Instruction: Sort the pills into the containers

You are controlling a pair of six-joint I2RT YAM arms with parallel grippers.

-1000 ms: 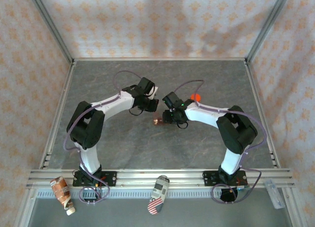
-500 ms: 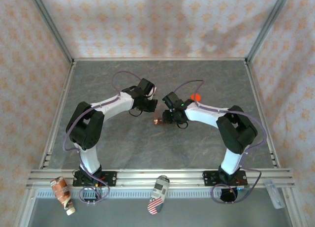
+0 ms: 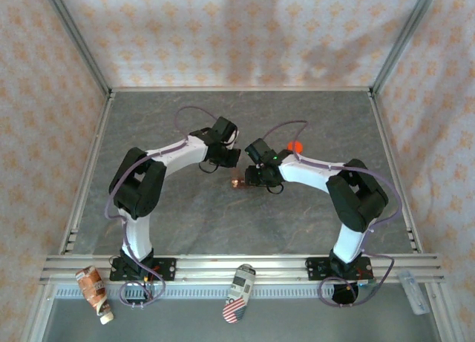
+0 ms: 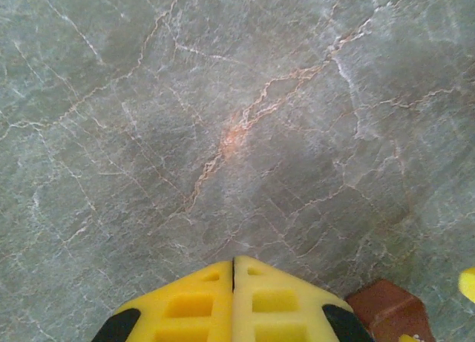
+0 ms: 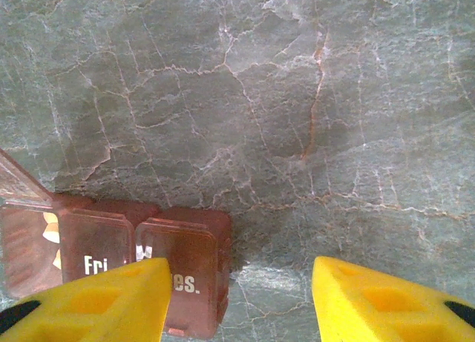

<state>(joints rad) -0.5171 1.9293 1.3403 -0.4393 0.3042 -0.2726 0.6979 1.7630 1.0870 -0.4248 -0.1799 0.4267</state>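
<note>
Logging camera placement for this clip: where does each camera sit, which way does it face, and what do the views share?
Top external: above and behind the bases, looking down on the grey table; left arm, right arm, pill box at centre.
Left wrist: faces down at the table; left gripper shut, pill box corner at lower right.
Right wrist: faces down at the table; right gripper open, pill box at lower left.
Shared: the pill box appears in all three.
</note>
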